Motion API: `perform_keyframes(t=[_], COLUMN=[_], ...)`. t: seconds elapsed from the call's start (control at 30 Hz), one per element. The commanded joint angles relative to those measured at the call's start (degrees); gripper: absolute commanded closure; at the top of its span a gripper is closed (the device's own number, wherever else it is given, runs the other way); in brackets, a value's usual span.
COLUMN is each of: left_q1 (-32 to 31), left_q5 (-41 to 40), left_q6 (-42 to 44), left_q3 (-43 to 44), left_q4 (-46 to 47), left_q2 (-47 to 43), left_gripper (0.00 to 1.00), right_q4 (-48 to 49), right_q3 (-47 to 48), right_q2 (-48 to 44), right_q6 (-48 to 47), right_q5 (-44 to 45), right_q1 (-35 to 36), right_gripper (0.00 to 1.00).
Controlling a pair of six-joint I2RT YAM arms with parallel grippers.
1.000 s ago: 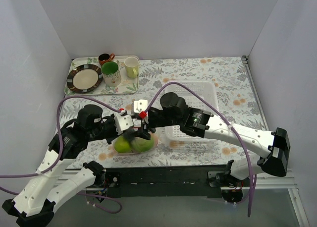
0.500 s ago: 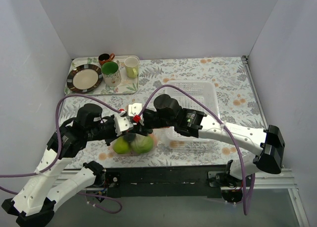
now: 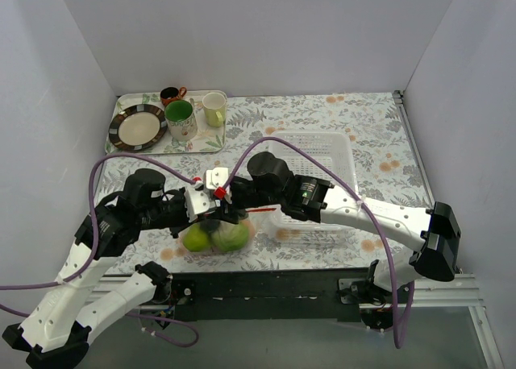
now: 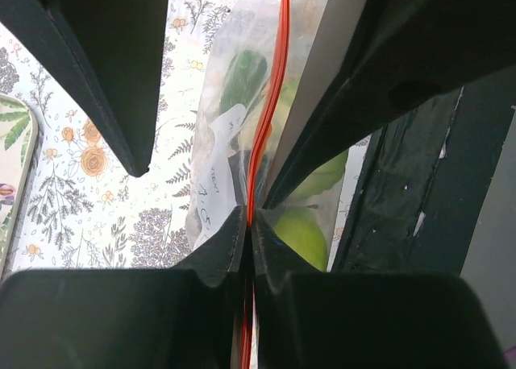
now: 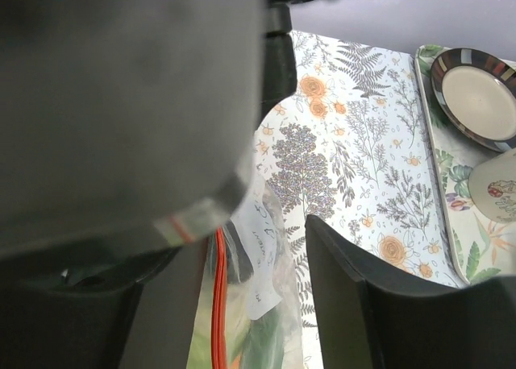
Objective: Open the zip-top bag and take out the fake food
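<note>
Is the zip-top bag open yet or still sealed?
Still sealed, it seems: the zip-top bag shows one unsplit orange-red strip, fake food inside.

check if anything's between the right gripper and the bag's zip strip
Nothing visible does. The right gripper is open astride the zip-top bag, a finger either side of its red zip strip, which the left gripper pinches.

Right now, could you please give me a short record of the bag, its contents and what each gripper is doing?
bag: zip-top bag, near table edge, just left of the white basket
zip strip: orange-red, appears sealed where visible
contents: fake food, green fruits inside the bag
left gripper: shut on the zip-top bag at its zip strip
right gripper: open, fingers either side of the bag's mouth
task state: bag not yet opened
</note>
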Motion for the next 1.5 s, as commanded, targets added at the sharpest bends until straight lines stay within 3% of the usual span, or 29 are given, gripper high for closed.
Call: perform_keyframes(t=[0.0, 0.4, 0.8, 0.9, 0.97, 1.07, 1.1, 1.13, 1.17, 1.2, 1.47], left_q1=[-0.3, -0.3, -0.3, -0.3, -0.3, -0.3, -0.3, -0.3, -0.3, -0.3, -0.3], left_q5=[3.4, 3.0, 5.6, 5.4, 5.2, 3.7, 3.5, 2.3, 1.7, 0.8, -3.7], left_q6=[0.3, -0.4, -2.1, -3.2, -4.0, -6.1, -6.9, -7.8, -10.1, -11.4, -20.9], left_q3=[2.5, 2.5, 4.8, 4.6, 5.0, 5.4, 5.8, 6.1, 6.5, 7.5, 11.0], left_q4=[4.0, 5.0, 5.3, 6.6, 7.3, 10.0, 11.0, 12.3, 15.0, 16.4, 24.8], left_q2=[-1.3, -1.0, 0.6, 0.9, 1.5, 1.8, 1.9, 2.0, 2.3, 2.3, 0.9], left_gripper=[1.0, 1.0, 1.0, 1.0, 1.0, 0.99, 0.93, 0.78, 0.25, 0.02, 0.02], right_q4=[-3.1, 2.9, 3.2, 3.2, 3.3, 3.7, 3.8, 3.8, 5.4, 5.4, 4.6], right_q3=[-0.2, -12.9, -9.9, -8.3, -7.8, -7.4, -7.3, -7.3, -7.4, -7.4, -10.1], right_q2=[-0.1, -12.6, -9.0, -7.0, -6.3, -6.7, -7.1, -7.8, -8.2, -8.7, -13.6], right_q6=[-0.8, 1.9, 1.5, 2.5, 3.2, 3.5, 3.6, 3.7, 4.0, 4.6, 6.9], right_q5=[0.0, 2.8, 4.6, 5.1, 5.7, 7.6, 8.4, 9.3, 9.0, 8.6, 3.4], right_q1=[-0.2, -0.2, -0.3, -0.3, -0.4, -0.6, -0.8, -1.6, -2.3, -3.1, -8.3], right_gripper=[0.38, 0.33, 0.36, 0.62, 0.95, 0.99, 0.99, 0.99, 0.99, 0.99, 0.99])
